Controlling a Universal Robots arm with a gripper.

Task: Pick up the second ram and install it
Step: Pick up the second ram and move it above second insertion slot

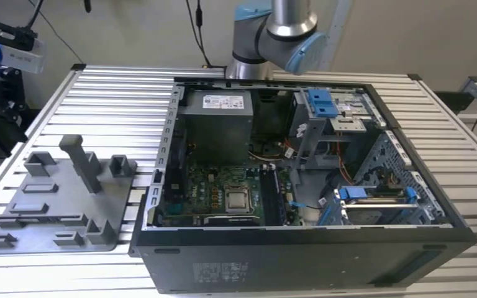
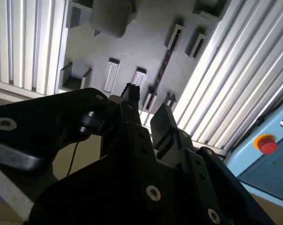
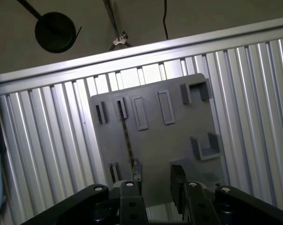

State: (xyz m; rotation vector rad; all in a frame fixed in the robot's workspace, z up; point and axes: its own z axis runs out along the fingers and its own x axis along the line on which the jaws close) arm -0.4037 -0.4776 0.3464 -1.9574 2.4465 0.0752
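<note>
The slatted table (image 1: 114, 93) holds everything at 1 working level. The open computer case (image 1: 305, 254) lies on its side across the exterior view's centre and right, probably so its board faces up for insertion from above. At the exterior view's lower left, the grey tray (image 1: 56, 205) has upright blocks that appear meant to keep parts standing on edge. In the first wrist view the gripper (image 3: 156, 176) hangs over that tray, its 2 jaws spread and empty. The second ram (image 3: 127, 138) stands edge-up in the tray's slots as a thin dark strip. It is near the gripper and ungripped, seemingly held that way so the jaws can straddle it.
</note>
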